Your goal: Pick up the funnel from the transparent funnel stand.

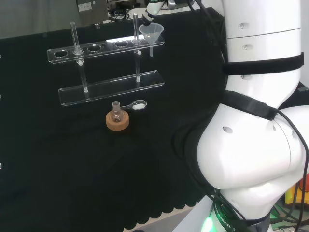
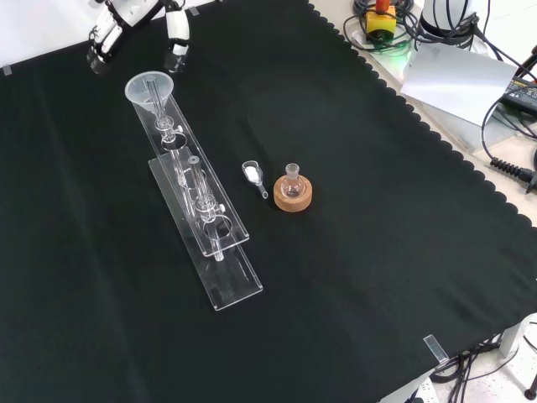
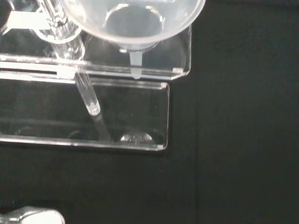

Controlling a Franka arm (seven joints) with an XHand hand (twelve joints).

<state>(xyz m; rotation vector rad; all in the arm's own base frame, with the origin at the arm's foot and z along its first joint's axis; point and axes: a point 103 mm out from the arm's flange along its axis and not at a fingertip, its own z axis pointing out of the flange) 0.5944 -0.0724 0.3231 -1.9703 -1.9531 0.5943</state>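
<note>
Funnel (image 1: 151,32) — clear, seated in the end hole of the transparent funnel stand (image 1: 111,87), at the right end in the head view and the far, upper end in the front view; we record its long axis as upright, wide mouth up, narrow stem pointing down through the upper shelf toward the base plate. Hand (image 2: 138,21) — black and white, above and just beyond the funnel in the front view, with its fingers (image 2: 177,42) hanging down apart and straight, clasping nothing; in the head view a fingertip lies just beside the funnel rim, and we cannot tell whether it touches. Stand — two clear shelves joined by upright rods, its upper shelf pierced by a row of holes. Also listed: a small round flask (image 1: 116,114) on a cork ring (image 1: 118,122), and a small clear scoop (image 1: 137,104) holding white powder just beside it. Tabletop (image 2: 377,252) — black cloth with a scalloped edge; cables and equipment lie beyond it.
</note>
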